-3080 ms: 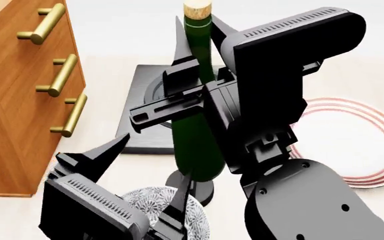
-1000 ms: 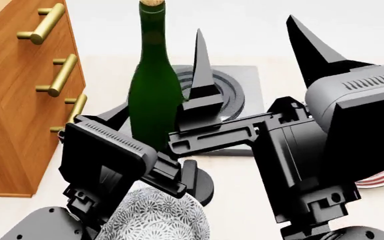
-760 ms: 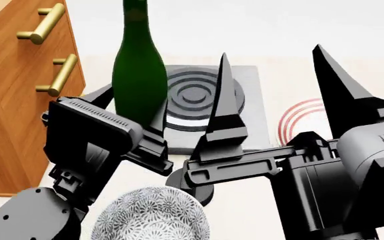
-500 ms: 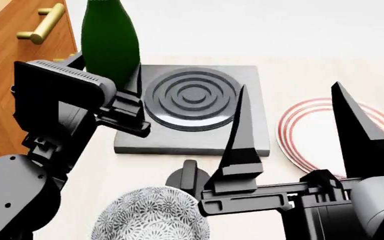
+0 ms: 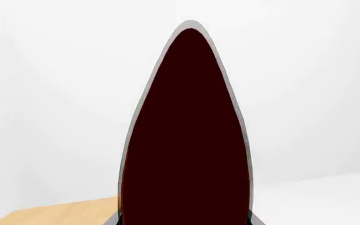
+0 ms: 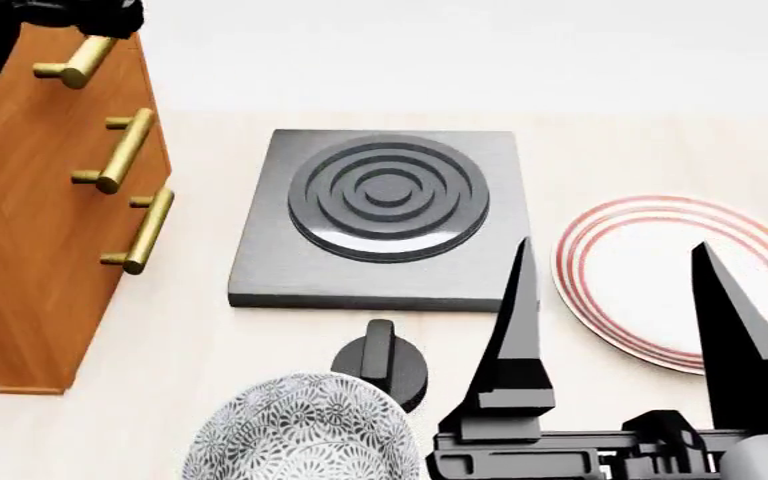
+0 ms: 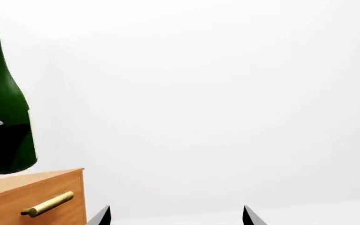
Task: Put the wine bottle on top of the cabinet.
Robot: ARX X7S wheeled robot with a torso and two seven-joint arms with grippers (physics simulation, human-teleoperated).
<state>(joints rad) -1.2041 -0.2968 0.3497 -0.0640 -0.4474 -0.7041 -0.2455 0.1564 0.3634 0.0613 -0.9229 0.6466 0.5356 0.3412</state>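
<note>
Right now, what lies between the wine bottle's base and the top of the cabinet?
Nothing: in the right wrist view the wine bottle hangs upright above the cabinet, with only a bare strip of white background between them.

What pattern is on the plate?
White with concentric red rings on the plate; clearest in the head view.

Upright green wine bottle [image 7: 3, 98] above reddish-brown cabinet [image 7: 30, 197], corked
</note>
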